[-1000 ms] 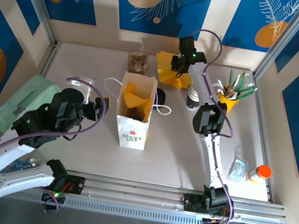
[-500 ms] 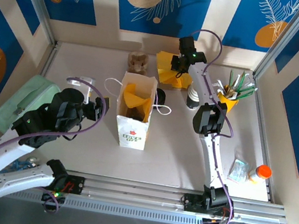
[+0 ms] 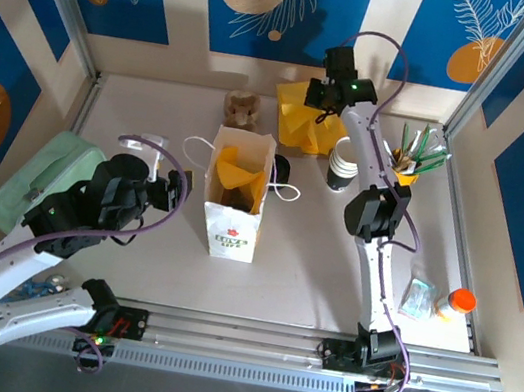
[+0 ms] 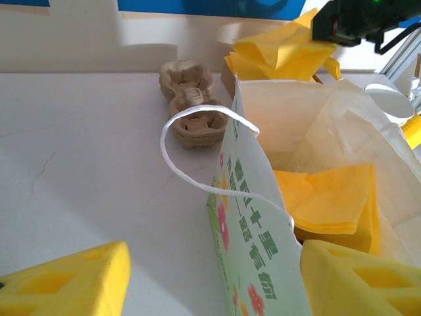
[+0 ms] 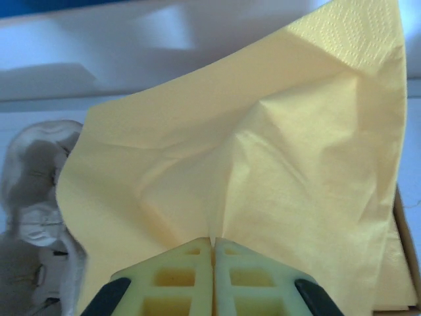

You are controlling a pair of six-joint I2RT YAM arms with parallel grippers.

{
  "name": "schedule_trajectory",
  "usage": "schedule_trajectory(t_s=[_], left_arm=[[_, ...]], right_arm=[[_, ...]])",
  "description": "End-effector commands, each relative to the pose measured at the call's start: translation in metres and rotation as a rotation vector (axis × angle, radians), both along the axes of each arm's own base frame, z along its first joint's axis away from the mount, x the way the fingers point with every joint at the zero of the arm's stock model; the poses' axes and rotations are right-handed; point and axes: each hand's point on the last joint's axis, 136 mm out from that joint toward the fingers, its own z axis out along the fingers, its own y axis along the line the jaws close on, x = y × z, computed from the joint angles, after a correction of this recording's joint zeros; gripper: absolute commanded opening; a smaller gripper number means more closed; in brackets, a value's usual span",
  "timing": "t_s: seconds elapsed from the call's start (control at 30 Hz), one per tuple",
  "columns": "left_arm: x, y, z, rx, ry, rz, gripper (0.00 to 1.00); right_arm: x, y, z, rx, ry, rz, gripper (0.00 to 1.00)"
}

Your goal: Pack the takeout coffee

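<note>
The right jaws were pressed together, pinching a yellow napkin [image 5: 250, 151] that draped ahead of them. The coffee cup [image 3: 345, 165] (top of a nested stack) stood on the bench [image 3: 312, 256] near those jaws, untouched. The left jaws were spread wide and empty, with a paper bag [image 4: 263, 263] just ahead.

The takeout coffee [image 3: 346, 164]: white-rimmed, dark-bottomed paper cup, upright, open-topped, back right.
</note>
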Motion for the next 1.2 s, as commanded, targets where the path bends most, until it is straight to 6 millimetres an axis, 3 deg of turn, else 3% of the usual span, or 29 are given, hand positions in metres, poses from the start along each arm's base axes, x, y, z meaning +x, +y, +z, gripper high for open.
schedule_trajectory(t_s=[0.0,0.23,0.6,0.8,1.03,1.17], left_arm=[[-0.001,0.003,0.014,-0.015,-0.022,0.002,0.69],[-0.001,0.001,0.01,-0.016,-0.014,-0.007,0.69],[0.0,-0.007,0.004,-0.027,0.0,-0.032,0.7],[-0.001,-0.01,0.002,-0.048,0.004,-0.041,0.7],[-0.003,-0.009,-0.001,-0.064,0.006,-0.043,0.7],[-0.005,-0.008,-0.001,-0.068,0.004,-0.046,0.7]], right_arm=[[-0.022,0.002,0.058,0.05,-0.061,0.037,0.02],[-0.074,0.014,0.124,0.144,-0.086,0.108,0.0],[-0.188,0.046,0.21,0.472,-0.016,0.247,0.0],[-0.237,0.071,0.228,0.664,0.11,0.322,0.0],[-0.274,0.106,0.218,0.678,0.148,0.264,0.0],[-0.286,0.112,0.211,0.622,0.096,0.194,0.0]])
